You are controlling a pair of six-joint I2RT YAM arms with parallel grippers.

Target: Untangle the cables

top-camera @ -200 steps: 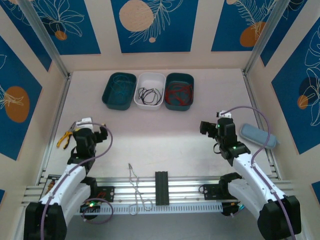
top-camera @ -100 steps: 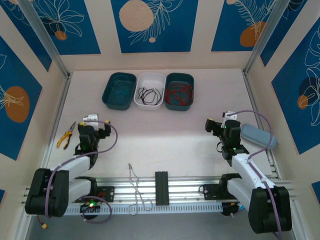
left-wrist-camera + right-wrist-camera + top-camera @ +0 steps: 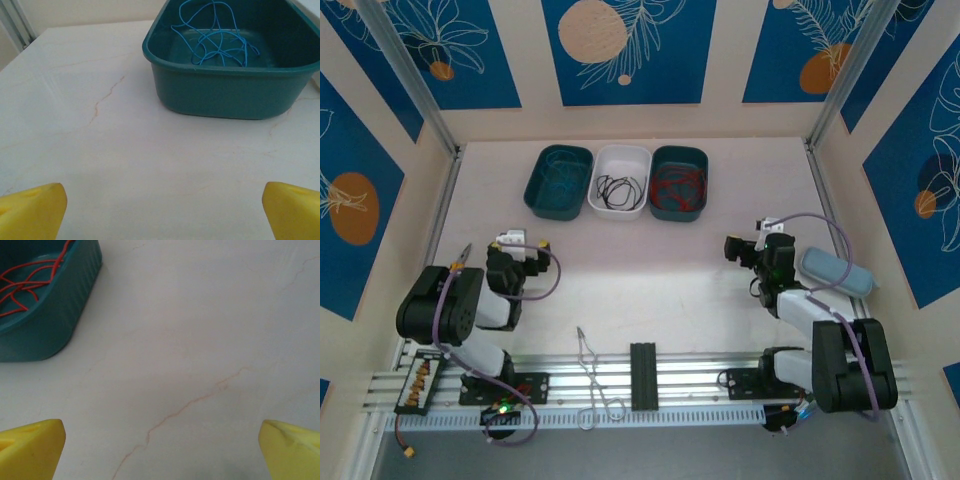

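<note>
Pale marbled counter (image 3: pixel 640 300) spreads between cream walls hung with blue floral panels. Low over it, the left claw (image 3: pixel 162 212) is released. Its yellow fingertips (image 3: pixel 31 210) sit at opposite bottom corners of the left wrist view, wide apart, with bare counter between them and nothing grasped. Ahead of it stands a teal tray (image 3: pixel 225 92). Inside lies the blue cable (image 3: pixel 215 37), a thin strand in loose loops on the tray floor.

The right claw (image 3: pixel 160 450) is likewise released and empty, with its yellow fingertips spread to both lower corners of the right wrist view over bare counter. Ahead and to its left is the rounded corner of a second teal tray (image 3: pixel 55 315). It holds the red cable (image 3: pixel 25 282) in overlapping loops.

From above, both arms are folded back near their bases. The left claw is at the left side of the counter and the right claw at the right side, well apart from each other and from the trays. The trays stand in a row at the far middle, side by side. Between the two teal ones is a white tray (image 3: pixel 621 160) with the black cable (image 3: pixel 620 188) coiled inside. Each colour lies in its own tray, apart from the others.

Just beside the right arm lies a grey-blue case (image 3: pixel 835 271). At the near edge, a silvery wire loop (image 3: pixel 590 385) rests across the metal rails, near a black block (image 3: pixel 643 377).
</note>
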